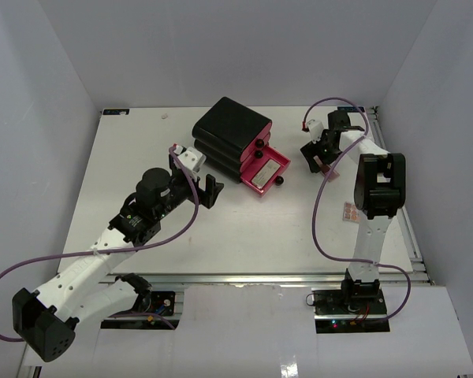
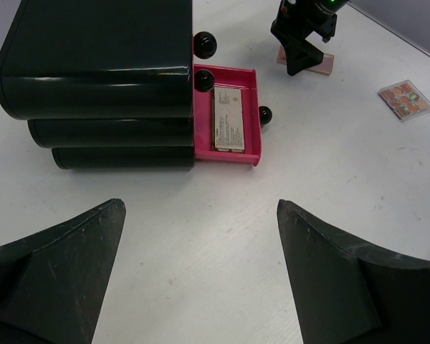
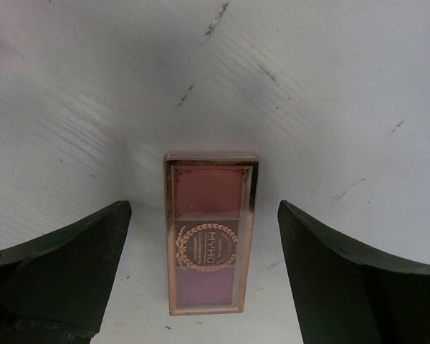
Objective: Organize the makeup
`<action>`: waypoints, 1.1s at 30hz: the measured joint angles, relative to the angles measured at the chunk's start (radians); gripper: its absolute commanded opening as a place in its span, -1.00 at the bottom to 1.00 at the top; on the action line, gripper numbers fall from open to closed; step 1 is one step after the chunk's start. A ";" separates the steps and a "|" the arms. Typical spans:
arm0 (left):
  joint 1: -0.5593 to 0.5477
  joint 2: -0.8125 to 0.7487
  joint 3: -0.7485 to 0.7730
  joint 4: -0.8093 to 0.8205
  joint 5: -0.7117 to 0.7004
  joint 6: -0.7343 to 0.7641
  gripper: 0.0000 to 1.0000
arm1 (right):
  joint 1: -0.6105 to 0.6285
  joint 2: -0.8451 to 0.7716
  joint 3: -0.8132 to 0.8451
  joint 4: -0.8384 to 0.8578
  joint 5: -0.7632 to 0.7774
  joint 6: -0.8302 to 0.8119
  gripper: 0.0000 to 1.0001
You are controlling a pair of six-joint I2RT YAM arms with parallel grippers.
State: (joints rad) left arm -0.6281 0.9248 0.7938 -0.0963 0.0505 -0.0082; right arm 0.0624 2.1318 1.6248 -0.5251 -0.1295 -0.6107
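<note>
left fingers [image 2: 64, 272] apart, over bare surface [image 2: 222, 251] | black box [image 2: 93, 57] mid-surface, pink drawer [image 2: 256, 136] pulled out, holding flat case [image 2: 229, 118], print too small to read | right fingers [image 3: 57, 265] apart, either side of palette [image 3: 210, 240] lettered "MYHO", toward back-right corner | second palette [image 2: 405, 100] near right edge

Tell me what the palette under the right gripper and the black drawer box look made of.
Palette: likely plastic, with what seems a clear lid, since the logo is printed over matte-looking colour pans; the rim has a metallic rose-gold sheen.
Drawer box: probably moulded plastic in glossy black, with bright streak reflections along its rounded edges.
</note>
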 measured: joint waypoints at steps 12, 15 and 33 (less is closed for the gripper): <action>0.012 0.004 -0.001 0.000 -0.002 0.000 0.96 | -0.036 0.034 0.051 -0.073 -0.016 0.002 0.95; 0.014 0.004 -0.001 0.000 -0.002 0.000 0.96 | -0.038 0.035 0.051 -0.090 -0.026 0.004 0.87; 0.020 0.004 -0.001 0.000 -0.002 0.000 0.96 | -0.036 -0.015 -0.024 -0.109 -0.073 0.035 -0.40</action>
State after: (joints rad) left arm -0.6080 0.9287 0.7933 -0.0959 0.0486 -0.0082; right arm 0.0263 2.1166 1.6012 -0.6343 -0.2023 -0.5755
